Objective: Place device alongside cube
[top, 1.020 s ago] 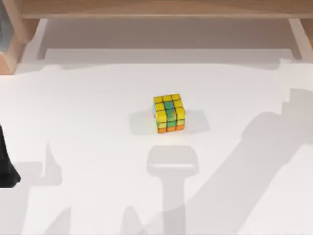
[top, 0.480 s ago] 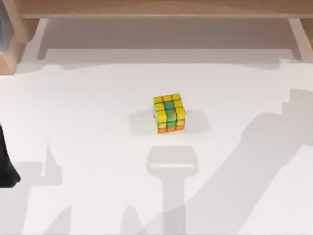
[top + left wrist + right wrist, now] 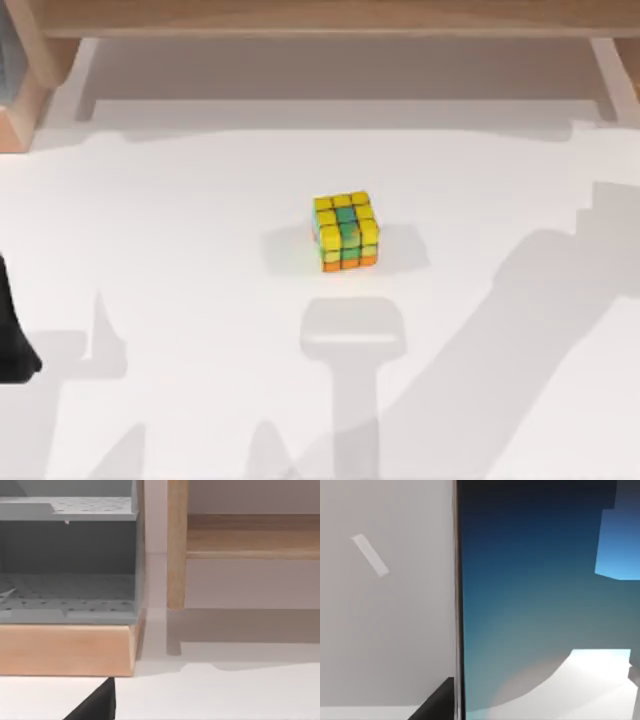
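The cube [image 3: 346,231], mostly yellow with green and orange tiles, stands alone at the middle of the white table [image 3: 180,250]. The device [image 3: 540,605] lies very close in the right wrist view, with a dark blue-grey glossy screen and a thin pale edge beside white surface. A dark part of my right gripper [image 3: 440,702] sits against that edge. My left arm [image 3: 12,340] stays parked at the table's left edge. A dark part of the left gripper [image 3: 97,704] shows in the left wrist view.
A wooden frame [image 3: 320,20] runs along the back of the table. At the back left stands a wooden-based grey rack [image 3: 67,580] beside a wooden post [image 3: 176,545]. Arm shadows lie across the front and right of the table.
The cube has stayed in place. The arm shadows near the table's front edge shift very slightly.
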